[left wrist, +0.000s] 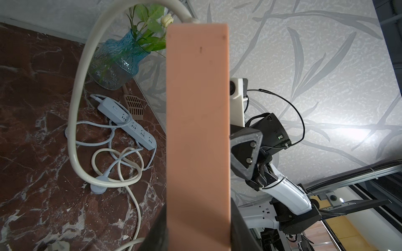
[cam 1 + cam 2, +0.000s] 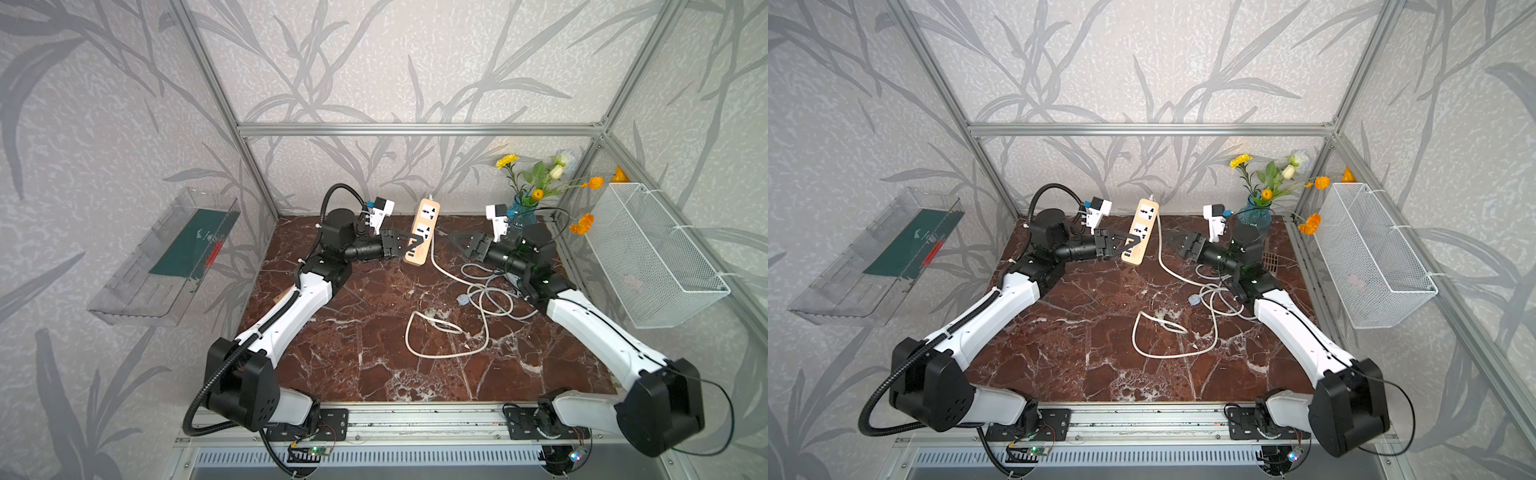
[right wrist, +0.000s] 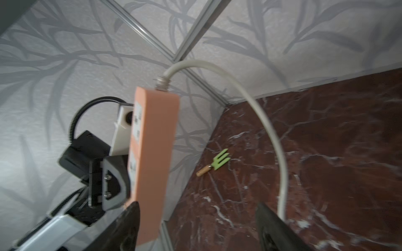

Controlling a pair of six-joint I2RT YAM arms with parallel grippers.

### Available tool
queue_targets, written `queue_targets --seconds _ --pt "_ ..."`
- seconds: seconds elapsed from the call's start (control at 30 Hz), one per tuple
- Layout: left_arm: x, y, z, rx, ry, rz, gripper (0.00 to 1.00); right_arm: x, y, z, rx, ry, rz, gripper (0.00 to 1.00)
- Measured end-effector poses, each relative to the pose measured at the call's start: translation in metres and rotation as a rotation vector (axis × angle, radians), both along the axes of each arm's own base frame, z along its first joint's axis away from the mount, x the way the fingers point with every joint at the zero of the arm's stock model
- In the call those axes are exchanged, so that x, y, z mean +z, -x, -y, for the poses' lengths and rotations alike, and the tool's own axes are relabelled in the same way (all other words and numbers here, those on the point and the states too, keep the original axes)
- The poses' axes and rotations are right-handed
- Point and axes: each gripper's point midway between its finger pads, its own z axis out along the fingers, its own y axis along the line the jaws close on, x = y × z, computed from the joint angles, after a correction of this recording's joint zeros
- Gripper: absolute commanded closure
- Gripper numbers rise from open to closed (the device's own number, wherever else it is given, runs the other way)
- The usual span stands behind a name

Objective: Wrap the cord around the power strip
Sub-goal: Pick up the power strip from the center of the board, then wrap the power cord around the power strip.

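Note:
The peach-orange power strip (image 2: 424,228) (image 2: 1140,232) is held tilted above the back of the marble table. My left gripper (image 2: 417,245) (image 2: 1127,243) is shut on its near end. In the left wrist view the strip (image 1: 198,130) fills the space between the two dark fingers. Its cream cord (image 2: 446,274) (image 2: 1167,266) leaves the far end, arcs down and lies in loose loops on the table (image 2: 353,332); the cord (image 1: 75,108) (image 3: 267,130) hangs free. My right gripper (image 2: 455,241) (image 2: 1173,241) (image 3: 198,228) stands open just right of the strip (image 3: 154,152), holding nothing.
A pale blue power strip (image 1: 128,123) with its tangled cord (image 2: 490,291) lies under my right arm. A blue vase of flowers (image 2: 521,212) stands at the back right, near a wire basket (image 2: 652,257). A small green rake (image 3: 217,163) lies by the left wall.

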Motion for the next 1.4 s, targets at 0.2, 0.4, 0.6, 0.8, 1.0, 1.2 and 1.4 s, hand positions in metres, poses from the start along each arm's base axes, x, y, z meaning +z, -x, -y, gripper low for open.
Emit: queue_targets --seconds 0.2,0.4,0.6,0.8,1.0,1.2,1.4 --pt "0.04 0.009 0.001 -0.011 -0.01 0.099 1.0 -0.036 0.017 0.041 -0.177 0.511 0.207 0.19" --pt "0.056 0.026 -0.001 -0.027 -0.032 0.148 1.0 -0.133 0.037 0.06 -0.103 0.942 0.208 0.2" --pt "0.057 0.03 -0.001 -0.037 -0.035 0.148 1.0 -0.16 0.016 0.055 -0.11 1.164 0.303 0.29" --pt "0.062 0.036 -0.004 -0.04 -0.035 0.154 1.0 -0.184 -0.027 0.059 -0.201 1.299 0.311 0.58" --pt "0.07 0.028 -0.024 0.042 -0.075 0.178 1.0 -0.147 -0.04 0.05 -0.256 1.289 0.4 1.0" --pt "0.097 -0.002 -0.065 0.304 -0.232 0.332 1.0 -0.028 -0.028 0.012 -0.261 1.151 0.621 1.0" --pt "0.082 -0.018 -0.078 0.394 -0.334 0.374 1.0 0.091 -0.023 -0.038 -0.203 0.863 0.763 1.0"
